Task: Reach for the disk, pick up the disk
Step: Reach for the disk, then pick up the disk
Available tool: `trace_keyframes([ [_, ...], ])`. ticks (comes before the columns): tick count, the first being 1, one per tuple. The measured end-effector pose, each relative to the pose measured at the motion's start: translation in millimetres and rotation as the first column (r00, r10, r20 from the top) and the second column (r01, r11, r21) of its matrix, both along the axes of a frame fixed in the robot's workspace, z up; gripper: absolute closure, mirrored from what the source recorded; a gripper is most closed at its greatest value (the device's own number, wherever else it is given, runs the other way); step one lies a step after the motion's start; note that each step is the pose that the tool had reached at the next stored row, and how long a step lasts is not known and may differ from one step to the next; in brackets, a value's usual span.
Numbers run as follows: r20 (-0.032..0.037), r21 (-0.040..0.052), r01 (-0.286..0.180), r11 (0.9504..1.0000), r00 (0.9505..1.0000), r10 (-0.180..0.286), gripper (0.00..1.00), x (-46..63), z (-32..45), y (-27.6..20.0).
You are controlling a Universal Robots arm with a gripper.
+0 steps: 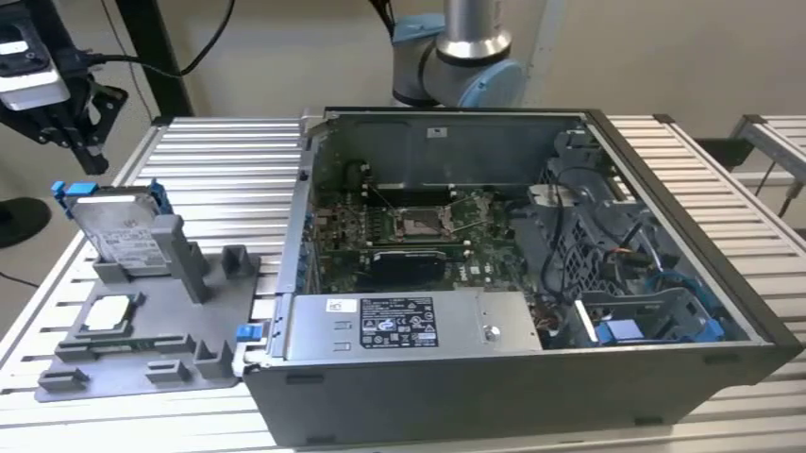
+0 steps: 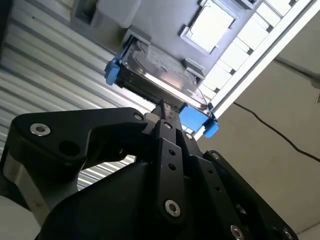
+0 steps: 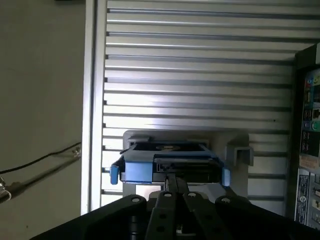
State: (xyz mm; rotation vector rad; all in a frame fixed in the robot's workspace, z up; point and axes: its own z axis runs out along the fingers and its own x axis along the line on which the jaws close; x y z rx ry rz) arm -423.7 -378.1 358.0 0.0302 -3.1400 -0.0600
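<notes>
Evidently the disk [image 1: 120,231] stands on edge in a slot of the grey holder [image 1: 139,354], at the exterior view's left, with its labelled face towards the camera. The end effector [image 1: 89,156] hangs above it and slightly to the exterior view's left, clear of it. In both wrist views its fingers look pressed together and pinch nothing.

I judge the disk rigid and fairly heavy for its size. Its metal faces are smooth enough to slip under a light pinch, and it would take a knock badly. The blue bracket [image 2: 192,117] wraps its edges and sticks out as tabs at the upper corners. That plastic may flex, so the flat faces near the exposed top edge look the firmer hold.

The holder lies on a slatted metal counter [image 1: 226,160], with a square chip [image 1: 111,311] in a pocket nearer the camera. An open computer case [image 1: 529,377] stands just beside it, and the space above the disk is free.
</notes>
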Motion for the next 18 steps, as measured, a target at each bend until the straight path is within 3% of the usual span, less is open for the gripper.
trace_keyframes([
  [4,0.0000,0.0000,0.000,1.0000,1.0000,0.000,1.00,-13.8,0.0,2.9],
  [10,-0.0001,0.0000,0.000,1.0000,1.0000,0.000,1.00,-24.1,0.0,4.2],
  [16,0.0000,0.0000,-0.001,1.0000,1.0000,0.001,1.00,-24.5,0.0,4.2],
  [18,-0.0001,0.0000,-0.023,0.9997,0.9997,0.023,1.00,-24.6,0.0,4.2],
])
